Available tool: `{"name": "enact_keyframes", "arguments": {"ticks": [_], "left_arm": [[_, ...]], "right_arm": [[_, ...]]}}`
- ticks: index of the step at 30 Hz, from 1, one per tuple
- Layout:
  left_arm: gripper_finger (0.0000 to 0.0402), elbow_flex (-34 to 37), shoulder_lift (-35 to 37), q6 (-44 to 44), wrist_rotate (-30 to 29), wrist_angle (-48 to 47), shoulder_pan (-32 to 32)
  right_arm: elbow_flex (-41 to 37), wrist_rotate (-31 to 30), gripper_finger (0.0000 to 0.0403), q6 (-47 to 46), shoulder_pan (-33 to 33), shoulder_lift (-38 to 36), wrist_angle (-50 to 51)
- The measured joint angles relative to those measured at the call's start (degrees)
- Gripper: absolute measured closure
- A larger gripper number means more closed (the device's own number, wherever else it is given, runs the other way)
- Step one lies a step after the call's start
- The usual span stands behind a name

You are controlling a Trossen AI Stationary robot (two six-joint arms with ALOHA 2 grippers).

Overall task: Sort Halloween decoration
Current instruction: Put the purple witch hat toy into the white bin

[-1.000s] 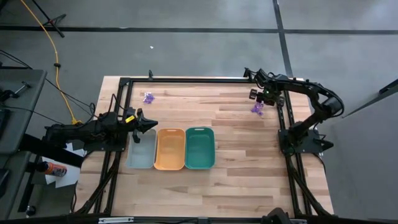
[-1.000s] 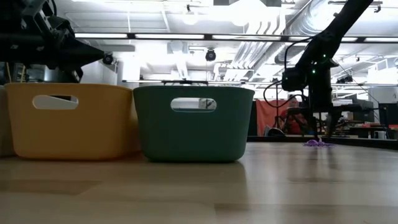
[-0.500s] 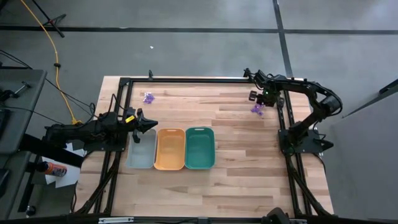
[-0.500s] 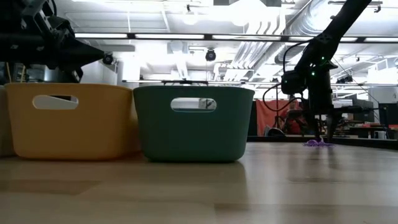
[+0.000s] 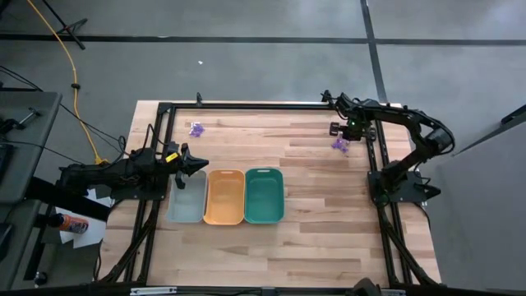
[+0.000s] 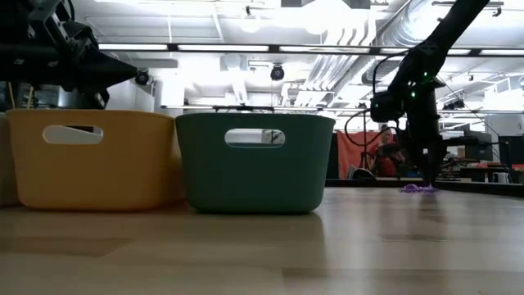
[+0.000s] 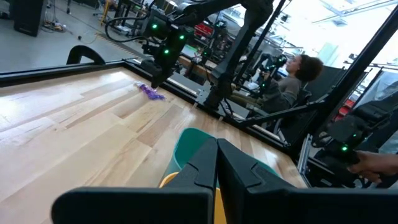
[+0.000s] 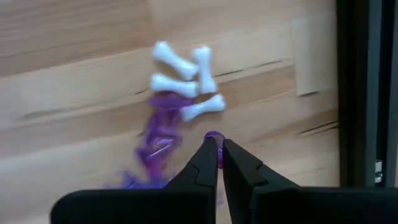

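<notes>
Right claw (image 8: 218, 152) at upper right of high view, fingers together, nipping a purple piece (image 8: 213, 136) at the edge of the decoration pile (image 5: 340, 145) on the desk (image 5: 312, 247). White bones (image 8: 186, 81) lie just beside. Left claw (image 5: 201, 165) closed, empty, over grey tray (image 5: 186, 205).

Open tabletop (image 5: 312, 177) lies between the three trays (image 5: 224, 196) and frame rail (image 5: 374, 156).

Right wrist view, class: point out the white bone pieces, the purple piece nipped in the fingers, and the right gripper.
white bone pieces (image 8: 186, 87), right wrist view, middle of the cluster.
purple piece (image 8: 214, 135), right wrist view, its rounded top.
right gripper (image 8: 219, 149), right wrist view, between fingertips.
</notes>
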State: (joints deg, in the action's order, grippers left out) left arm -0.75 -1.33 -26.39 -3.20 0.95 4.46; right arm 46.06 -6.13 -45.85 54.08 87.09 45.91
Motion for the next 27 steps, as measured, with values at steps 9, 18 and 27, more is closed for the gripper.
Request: {"name": "enact_keyframes", "arguments": {"ticks": [9,18,27], "left_arm": [[0.0401,0.0,0.01,0.0,-0.01,0.01,0.01],[0.0401,-0.02,0.01,0.0,-0.01,0.85,-0.01],[0.0401,-0.04,0.01,0.0,-0.02,3.91,-0.01]], "right_arm": [[0.02,2.25,0.0402,5.8,-8.76,-17.91,-3.27],[0.04,13.21,0.0402,5.82,-27.4,-27.84,-25.95],[0.04,13.21,0.0402,10.33,-43.84,-23.47,-51.36]]}}
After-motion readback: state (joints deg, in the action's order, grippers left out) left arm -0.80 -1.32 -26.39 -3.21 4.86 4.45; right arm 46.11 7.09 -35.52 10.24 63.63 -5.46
